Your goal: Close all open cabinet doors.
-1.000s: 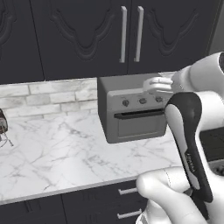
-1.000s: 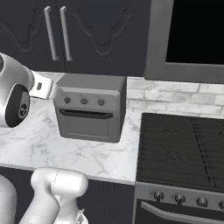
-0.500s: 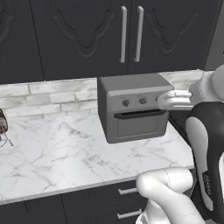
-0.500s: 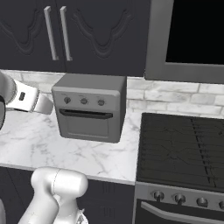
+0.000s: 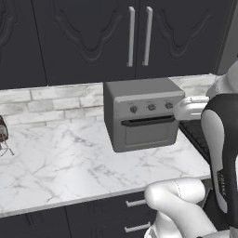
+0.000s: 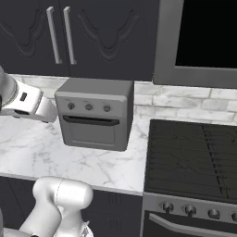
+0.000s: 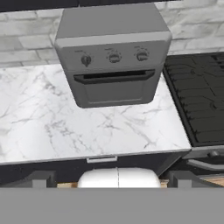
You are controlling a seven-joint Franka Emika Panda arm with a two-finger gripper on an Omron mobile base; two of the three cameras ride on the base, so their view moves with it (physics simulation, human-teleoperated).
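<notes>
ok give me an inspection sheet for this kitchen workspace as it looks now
surface: white marble counter, bare in front of the toaster oven.
job's things: two black cabinet doors with silver bar handles look shut and flush.
clutter: grey toaster oven stands on the counter, door shut; a dark item at the left edge, cut off, unclear.
tool: open, holding nothing; both fingertips at the bottom of the hand view.
cables: nothing seen.
surroundings: black stove right of the counter, drawer fronts below, brick backsplash behind.
</notes>
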